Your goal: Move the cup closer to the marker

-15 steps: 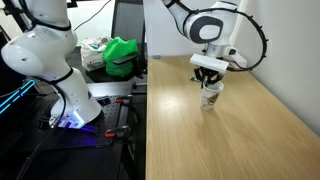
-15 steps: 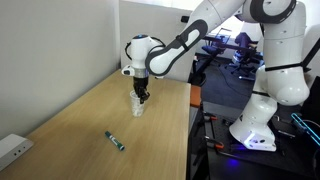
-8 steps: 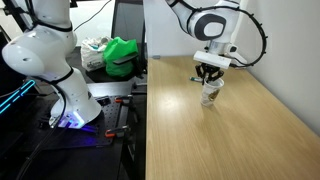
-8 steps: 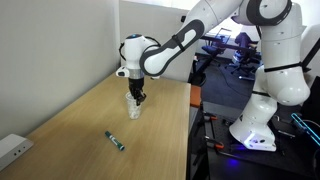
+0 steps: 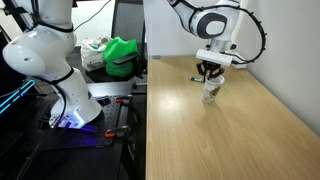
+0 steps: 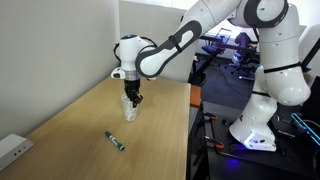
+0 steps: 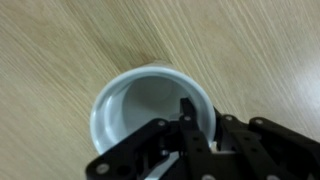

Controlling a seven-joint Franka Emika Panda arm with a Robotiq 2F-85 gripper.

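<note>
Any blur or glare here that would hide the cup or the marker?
Wrist view: soft focus, the pincer a dark blur over the cup. In both exterior views: mostly even light, a soft patch of glare on the table in one; in an exterior view the marker is tiny but distinct.

Both exterior views bright, diffuse room light, low-res and a bit soft; tabletop [image 5: 240, 130] mostly evenly lit with a small soft shadow at the cup [image 5: 211, 93], purple glow [image 5: 78, 122] low in the darker area beside it. Wrist view blurry overall: tool [image 7: 205, 120] dark and out of focus up close, cup interior greyer than its bright rim, wood grain smeared.
</note>
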